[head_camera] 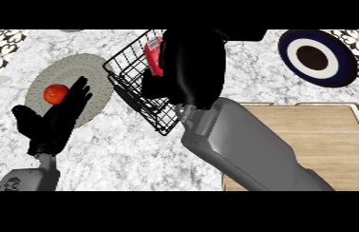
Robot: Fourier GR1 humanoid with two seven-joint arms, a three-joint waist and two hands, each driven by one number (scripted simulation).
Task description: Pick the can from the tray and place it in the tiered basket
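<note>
right hand (191, 69) curled round the red can (153, 56), can mostly hidden | can on hand's left side, inside tiered basket (129, 83) rim, long axis up-down in view | tray (308, 131) well apart, lower right | left hand (56, 114) open, resting at left

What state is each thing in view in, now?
Red can: inside the wire basket's frame, partly hidden by the right hand.
Wire basket: standing on the counter.
Right hand: over the basket, at the can; grip hidden.
Left hand: open, resting at left.
Tomato: lying on the grey plate.
Wooden tray: no can on it.
Blue plate: on the counter.
</note>
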